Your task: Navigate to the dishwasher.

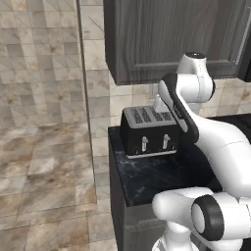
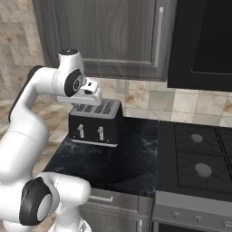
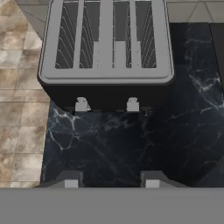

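The dishwasher is out of view. My gripper (image 3: 111,180) is open, its two dark fingertips apart with nothing between them, and it points down at the dark marble counter (image 3: 131,140). The hand (image 2: 93,93) hangs just above a black toaster with a silver slotted top (image 2: 95,122), which stands at the counter's left end against the tiled wall. The white arm folds up over the counter and back down to the hand.
Dark wood-grain upper cabinets (image 2: 104,31) hang over the toaster (image 1: 147,130). A gas stove (image 2: 199,158) adjoins the counter (image 1: 152,176) on the right, under a black appliance (image 2: 204,41). Open tiled floor (image 1: 44,171) lies left of the counter's end. A drawer with a silver handle (image 2: 102,198) sits below.
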